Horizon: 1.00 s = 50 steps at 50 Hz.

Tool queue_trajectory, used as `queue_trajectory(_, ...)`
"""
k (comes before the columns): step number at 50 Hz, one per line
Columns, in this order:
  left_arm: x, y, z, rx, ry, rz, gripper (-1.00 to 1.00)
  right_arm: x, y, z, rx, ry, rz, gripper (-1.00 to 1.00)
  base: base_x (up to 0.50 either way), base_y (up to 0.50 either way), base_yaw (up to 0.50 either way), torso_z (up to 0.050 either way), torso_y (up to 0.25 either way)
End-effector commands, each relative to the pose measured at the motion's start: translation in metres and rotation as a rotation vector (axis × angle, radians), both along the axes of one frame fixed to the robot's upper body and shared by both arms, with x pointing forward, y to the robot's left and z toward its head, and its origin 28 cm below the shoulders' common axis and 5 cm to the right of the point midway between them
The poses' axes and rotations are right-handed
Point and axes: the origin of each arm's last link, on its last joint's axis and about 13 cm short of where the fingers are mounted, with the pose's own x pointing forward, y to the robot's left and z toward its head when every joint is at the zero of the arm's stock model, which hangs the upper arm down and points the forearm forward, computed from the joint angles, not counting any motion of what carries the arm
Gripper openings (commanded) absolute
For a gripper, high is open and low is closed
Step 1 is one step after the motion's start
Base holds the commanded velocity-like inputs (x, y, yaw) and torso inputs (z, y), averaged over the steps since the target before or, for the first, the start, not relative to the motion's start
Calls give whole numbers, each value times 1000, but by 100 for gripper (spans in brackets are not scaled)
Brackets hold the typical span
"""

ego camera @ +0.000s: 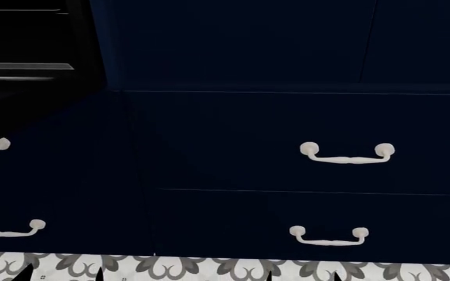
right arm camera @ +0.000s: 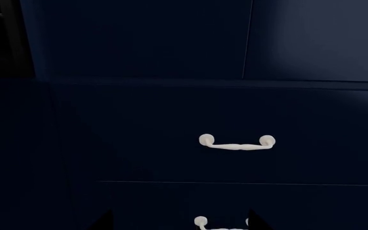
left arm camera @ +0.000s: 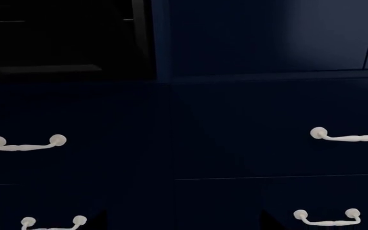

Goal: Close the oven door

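Observation:
The oven door (ego camera: 23, 71) is a black panel with a thin grey edge line at the upper left of the head view. It also shows as a black panel (left arm camera: 50, 62) in the left wrist view. How far it stands open I cannot tell. My left gripper (ego camera: 61, 276) is open, and only its dark fingertips (left arm camera: 97, 221) show, low in front of the navy drawers. Just as low, my right gripper (ego camera: 302, 278) is open too, its fingertips (right arm camera: 107, 221) wide apart with nothing between them. Both grippers hang well below the door and to its right, touching nothing.
Navy blue drawer fronts (ego camera: 303, 123) with white curved handles (ego camera: 347, 153) fill the wall below and right of the oven. Taller navy cabinet doors (ego camera: 241, 41) stand above them. A grey-and-white patterned tile floor (ego camera: 209, 268) runs along the base.

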Motion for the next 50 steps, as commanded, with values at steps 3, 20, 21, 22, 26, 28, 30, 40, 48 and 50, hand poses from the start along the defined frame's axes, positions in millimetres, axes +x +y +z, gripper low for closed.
queue_trajectory(3,-1,1,1,-8,-17,4,100,0,0,0,-7,1,0,100,0,0,0,-46,0)
queue_trajectory(20,-1,0,1,-17,-36,11,100,-2,1,0,-36,-18,16,100,0,292,0,0,0)
queue_trajectory(21,-2,0,1,-18,-36,13,100,-2,1,-1,-38,-17,16,100,0,500,0,0,0)
queue_trajectory(22,-2,0,2,-18,-36,15,100,-2,1,-1,-38,-17,16,100,0,500,0,0,0)
queue_trajectory(26,-2,1,1,-18,-38,14,100,-1,1,0,-35,-14,16,100,0,500,0,0,0)
queue_trajectory(28,-1,1,1,-17,-33,14,100,-1,1,-1,-34,-13,16,100,0,500,0,0,0)
queue_trajectory(30,-1,1,1,-18,-36,15,100,-1,1,-1,-34,-13,15,100,0,500,0,0,0)
queue_trajectory(40,-1,0,1,-11,-34,15,100,-2,1,0,-34,-13,13,100,0,500,0,0,0)
queue_trajectory(48,-2,1,1,-28,-46,16,100,-2,1,-1,-36,-13,16,100,0,500,0,0,0)
queue_trajectory(50,-2,0,1,-11,-46,24,100,-2,1,0,-34,-13,16,100,0,500,0,0,0)
